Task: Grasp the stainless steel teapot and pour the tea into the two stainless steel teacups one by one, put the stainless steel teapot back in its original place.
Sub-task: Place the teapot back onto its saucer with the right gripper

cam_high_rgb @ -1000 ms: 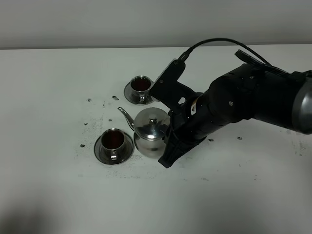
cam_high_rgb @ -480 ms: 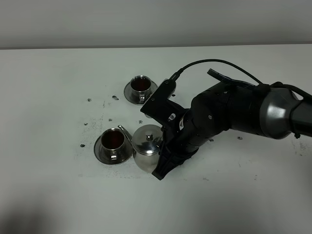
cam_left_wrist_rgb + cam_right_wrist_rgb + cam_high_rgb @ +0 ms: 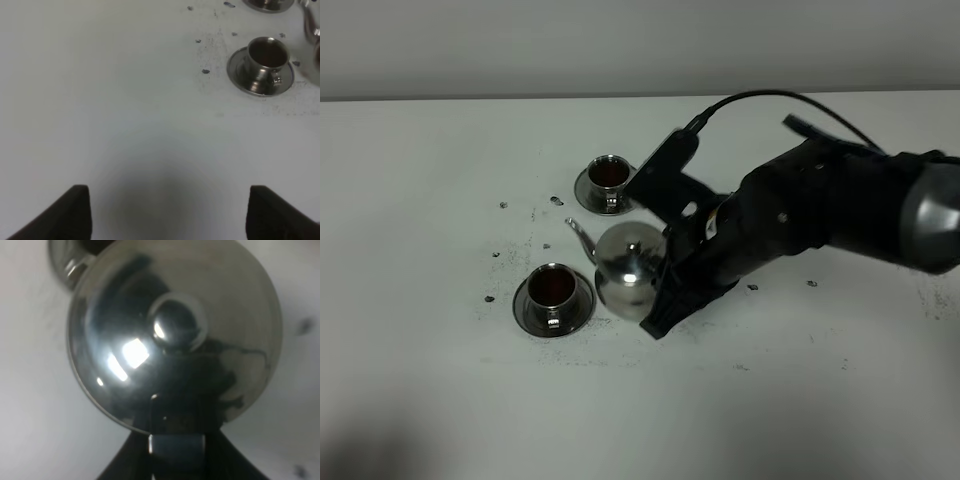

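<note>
Exterior high view: right gripper (image 3: 658, 300) clamps the shiny rounded steel teapot (image 3: 628, 262) by its handle, spout pointing far-left; left gripper (image 3: 165, 212) gapes empty.

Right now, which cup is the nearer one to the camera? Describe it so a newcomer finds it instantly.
On the white table, find the big shiny teapot held at the right claw. Two small steel cups on saucers sit by it; the near cup is the one left of and below the pot in the high view. The other cup lies farther back, beyond the pot.
</note>
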### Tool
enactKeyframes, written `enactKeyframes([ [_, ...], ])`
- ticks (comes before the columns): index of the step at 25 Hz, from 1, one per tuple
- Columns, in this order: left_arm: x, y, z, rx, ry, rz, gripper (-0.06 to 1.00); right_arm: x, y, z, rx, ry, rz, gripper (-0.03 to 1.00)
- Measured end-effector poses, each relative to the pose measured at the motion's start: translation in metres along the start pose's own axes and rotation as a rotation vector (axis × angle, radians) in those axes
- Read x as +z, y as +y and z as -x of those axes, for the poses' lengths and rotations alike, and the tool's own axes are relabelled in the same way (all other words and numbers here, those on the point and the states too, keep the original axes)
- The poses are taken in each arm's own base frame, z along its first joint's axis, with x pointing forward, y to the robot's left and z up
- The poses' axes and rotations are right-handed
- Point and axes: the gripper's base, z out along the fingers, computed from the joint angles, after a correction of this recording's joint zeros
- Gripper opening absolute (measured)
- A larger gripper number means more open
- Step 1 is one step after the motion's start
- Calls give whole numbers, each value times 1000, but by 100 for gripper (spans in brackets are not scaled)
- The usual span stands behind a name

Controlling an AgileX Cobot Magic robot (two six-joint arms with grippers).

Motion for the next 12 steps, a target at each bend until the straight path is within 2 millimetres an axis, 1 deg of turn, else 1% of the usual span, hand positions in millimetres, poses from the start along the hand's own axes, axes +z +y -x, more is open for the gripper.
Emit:
enactKeyframes([
  [2,0,0,0,0,0,0,63,-15,-18,-2,46,-29,-34,20],
  [5,0,0,0,0,0,0,63,-28,-58,-12,174,-41,-96,20],
  [7,0,0,0,0,0,0,63,-34,-84,-18,251,-45,-136,20],
  [9,0,0,0,0,0,0,63,-38,-103,-21,304,-57,-168,20],
  [10,0,0,0,0,0,0,63,-40,-116,-22,339,-63,-186,20],
  [12,0,0,0,0,0,0,63,-37,-133,-23,390,-64,-204,20],
])
